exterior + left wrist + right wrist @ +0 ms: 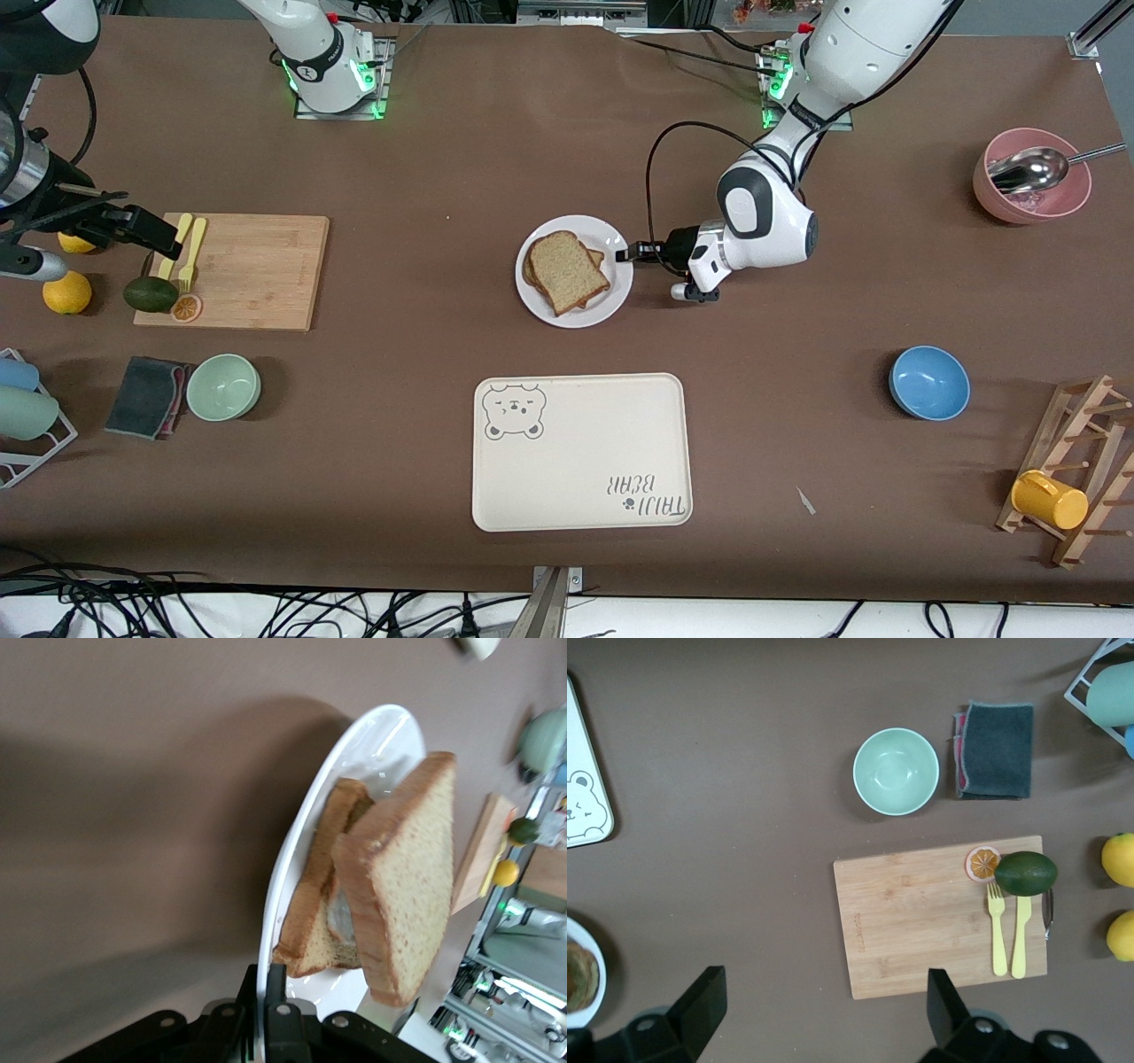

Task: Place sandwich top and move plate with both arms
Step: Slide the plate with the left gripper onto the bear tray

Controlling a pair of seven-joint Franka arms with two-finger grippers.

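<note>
Left claw [625, 254] pinches plate [611, 306] rim; tray [580, 452] nearer camera.

Round glossy white plate [611, 232] with the stacked light-brown bread slices [567, 270] sits mid-table; left gripper [625, 253] is clamped on its rim at the left arm's end, blocking approach there, while the rim toward the right arm's end faces bare brown tabletop. Nearer the camera, a strip of bare table separates plate from rectangular cream bear-print tray [580, 452]. Right gripper [824, 1014], fingers spread wide, hangs over the wooden cutting board [257, 270] carrying avocado [150, 293], yellow cutlery [188, 248] and orange slice [186, 308].
</note>
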